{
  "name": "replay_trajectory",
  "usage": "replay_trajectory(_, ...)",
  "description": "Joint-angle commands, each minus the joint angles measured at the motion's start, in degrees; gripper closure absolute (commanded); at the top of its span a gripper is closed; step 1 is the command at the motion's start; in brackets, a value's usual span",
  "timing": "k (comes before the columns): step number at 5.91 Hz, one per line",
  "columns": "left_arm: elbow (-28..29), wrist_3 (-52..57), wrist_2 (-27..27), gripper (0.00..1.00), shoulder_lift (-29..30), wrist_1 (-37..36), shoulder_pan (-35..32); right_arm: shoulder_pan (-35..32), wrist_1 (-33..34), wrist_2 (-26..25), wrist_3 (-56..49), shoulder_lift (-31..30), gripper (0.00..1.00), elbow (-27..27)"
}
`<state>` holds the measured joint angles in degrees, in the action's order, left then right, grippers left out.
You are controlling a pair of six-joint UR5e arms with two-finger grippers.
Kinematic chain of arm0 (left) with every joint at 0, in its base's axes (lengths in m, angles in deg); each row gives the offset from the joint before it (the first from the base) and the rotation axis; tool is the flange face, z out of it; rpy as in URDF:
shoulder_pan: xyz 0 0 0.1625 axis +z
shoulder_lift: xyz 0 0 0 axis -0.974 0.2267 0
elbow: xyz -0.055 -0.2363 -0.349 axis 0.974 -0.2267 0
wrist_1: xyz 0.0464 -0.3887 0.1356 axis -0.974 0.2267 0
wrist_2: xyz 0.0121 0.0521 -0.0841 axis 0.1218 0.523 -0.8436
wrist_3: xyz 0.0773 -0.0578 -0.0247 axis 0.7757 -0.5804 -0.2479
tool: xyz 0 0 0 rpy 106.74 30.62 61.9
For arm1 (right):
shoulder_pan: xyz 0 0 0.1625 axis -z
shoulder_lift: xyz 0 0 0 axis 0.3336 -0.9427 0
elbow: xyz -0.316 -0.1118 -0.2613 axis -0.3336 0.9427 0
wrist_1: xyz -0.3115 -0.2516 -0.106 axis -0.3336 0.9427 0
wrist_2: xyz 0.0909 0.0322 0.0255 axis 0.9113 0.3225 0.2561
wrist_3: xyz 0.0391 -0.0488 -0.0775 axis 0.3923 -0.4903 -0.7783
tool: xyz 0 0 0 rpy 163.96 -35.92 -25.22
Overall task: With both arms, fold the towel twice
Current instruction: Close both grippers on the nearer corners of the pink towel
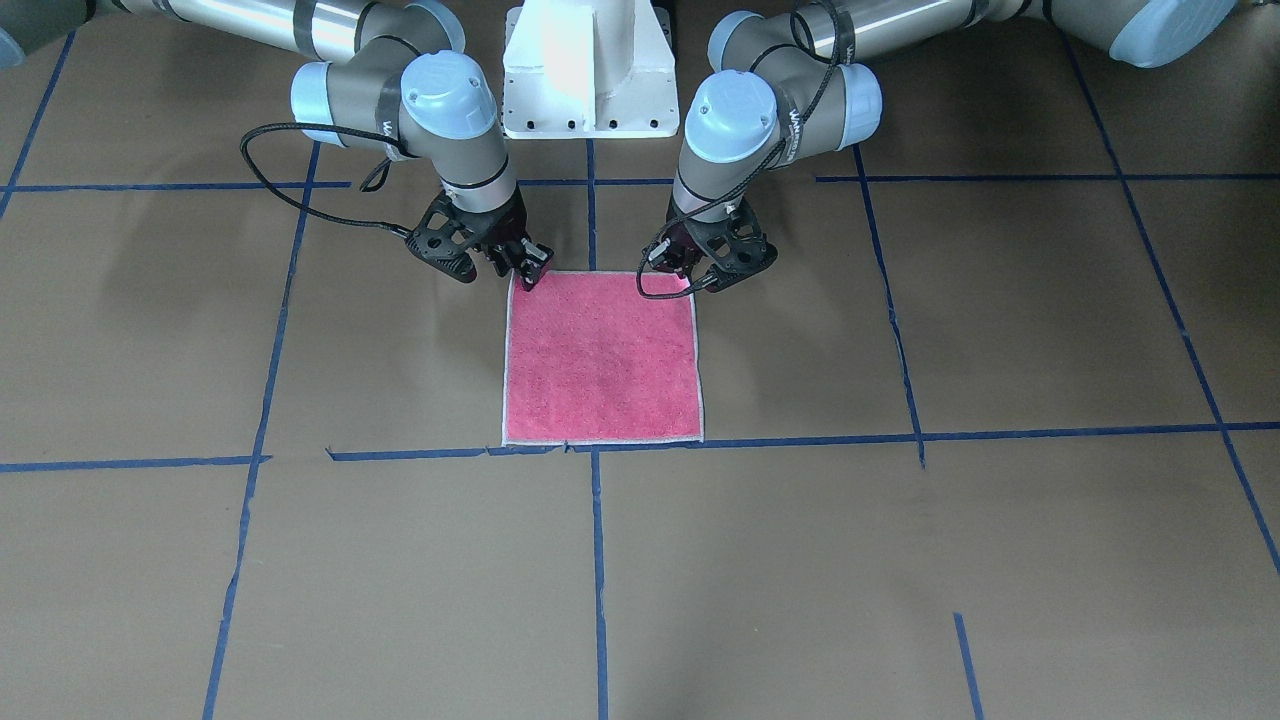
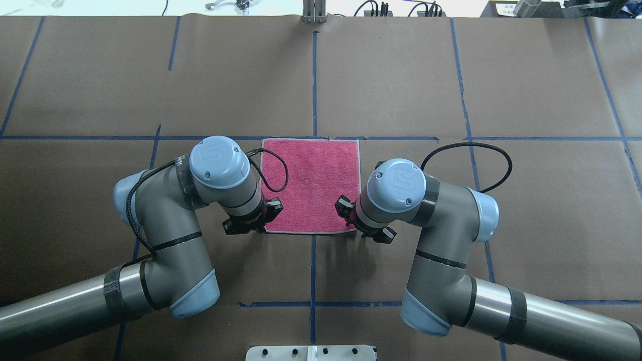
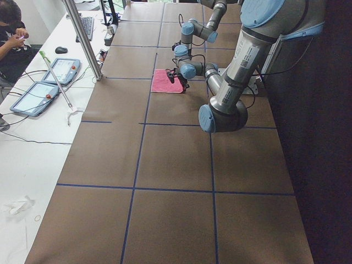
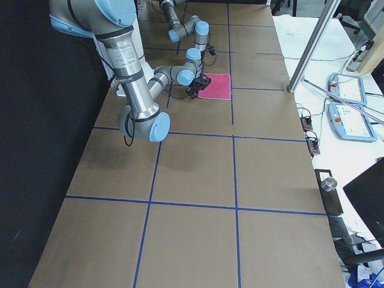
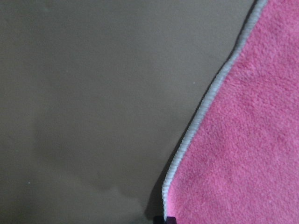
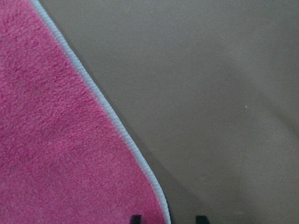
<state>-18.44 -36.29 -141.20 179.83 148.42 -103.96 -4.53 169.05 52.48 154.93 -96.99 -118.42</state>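
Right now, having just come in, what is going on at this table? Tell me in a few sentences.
A two-armed robot is about to fold a pink towel, which lies flat and unfolded on the brown table. Each arm is down at a corner of the towel's edge nearest the robot: the left pincer at one, the right pincer at the other. The right one's tips show apart, astride the hem. The left has closed. No fold is made yet.

The left arm (image 2: 165, 235) and right arm (image 2: 441, 260) look like twins: shiny silver-grey tubes, chunky matte grey joints, light-blue round caps with a UR logo and tiny screws. Black bands with white lettering, looping black cables, plus a black open-frame left gripper (image 1: 688, 275) and right gripper (image 1: 527, 272).
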Motion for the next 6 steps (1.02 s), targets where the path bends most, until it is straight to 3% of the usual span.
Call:
replay_trajectory(1, 0.0, 0.0, 0.0, 1.00, 0.0, 0.0, -0.1, -0.1, 0.1, 0.1, 0.2, 0.0, 0.65, -0.5)
replay_trajectory(3, 0.0, 0.0, 0.0, 1.00, 0.0, 0.0, -0.1, -0.2, 0.1, 0.1, 0.2, -0.2, 0.81, -0.9)
replay_trajectory(4, 0.0, 0.0, 0.0, 1.00, 0.0, 0.0, -0.1, -0.3, 0.1, 0.1, 0.2, -0.2, 0.94, -0.9)
replay_trajectory(6, 0.0, 0.1, 0.0, 1.00, 0.0, 0.0, -0.2, -0.3, 0.1, 0.1, 0.2, -0.3, 0.99, -0.9)
